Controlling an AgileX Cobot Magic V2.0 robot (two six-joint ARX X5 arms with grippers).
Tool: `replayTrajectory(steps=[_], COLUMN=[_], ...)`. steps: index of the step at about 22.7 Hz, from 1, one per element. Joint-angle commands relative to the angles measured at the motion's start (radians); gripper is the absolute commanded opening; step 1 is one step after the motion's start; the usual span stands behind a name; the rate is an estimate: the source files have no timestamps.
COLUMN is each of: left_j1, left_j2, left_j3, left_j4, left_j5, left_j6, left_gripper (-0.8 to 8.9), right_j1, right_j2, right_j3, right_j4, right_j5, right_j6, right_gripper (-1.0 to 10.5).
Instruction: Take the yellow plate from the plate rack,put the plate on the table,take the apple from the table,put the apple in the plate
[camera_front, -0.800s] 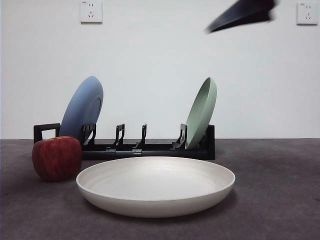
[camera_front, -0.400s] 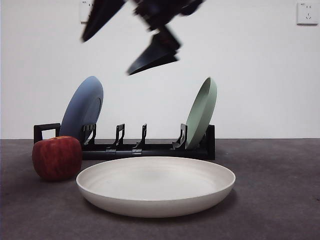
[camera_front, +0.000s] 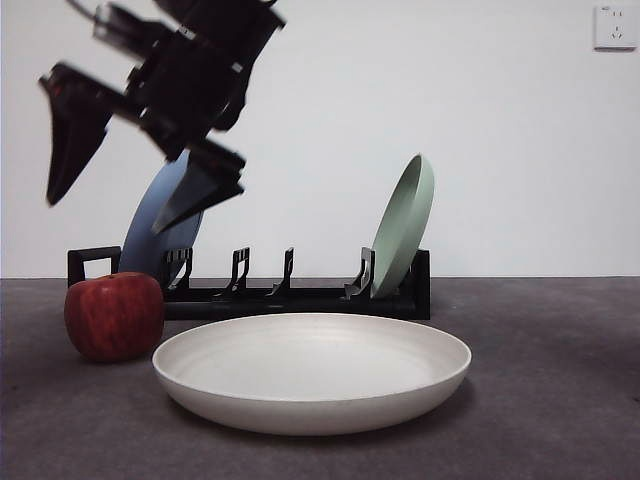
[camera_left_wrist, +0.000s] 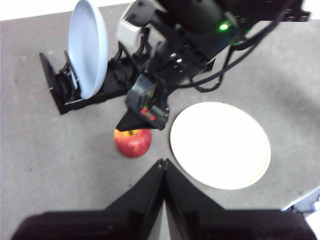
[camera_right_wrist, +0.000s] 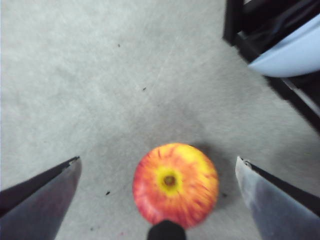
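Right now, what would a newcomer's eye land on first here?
The right gripper, big and dark, hangs open above the apple at the front view's left; its wrist view looks straight down on the fruit, centred between the jaws. Next comes the yellow plate, flat on the table beside the apple, empty. Behind stands the plate rack, holding a blue plate and a pale green plate on edge.
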Motion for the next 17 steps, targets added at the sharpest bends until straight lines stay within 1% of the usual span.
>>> replayTrajectory(steps=[1,4,11,17], left_j1=[-0.003,-0.003,-0.003,-0.003], left_j2=[-0.005,-0.005,-0.005,-0.005], left_j3=[-0.003,-0.003,-0.003,-0.003], left_j4=[-0.007,-0.007,-0.008,-0.008], left_j5=[-0.001,-0.001,0.003,0.003], left_j6=[0.009,0.022,0.037,0.046], left_gripper=[-0.06,-0.06,-0.06,-0.06], right_j1=[0.01,0.018,0.019,0.019], right_j2=[0.048,0.079,0.127,0.16], right_j3=[0.007,0.007,0.007,0.007], right_j4=[-0.002,-0.003,-0.023,-0.024], right_j5=[0.021,0.052,0.059,0.064], right_j6=[0.004,0.011,0.025,0.055], right_gripper=[6.6,6.6,6.6,6.5])
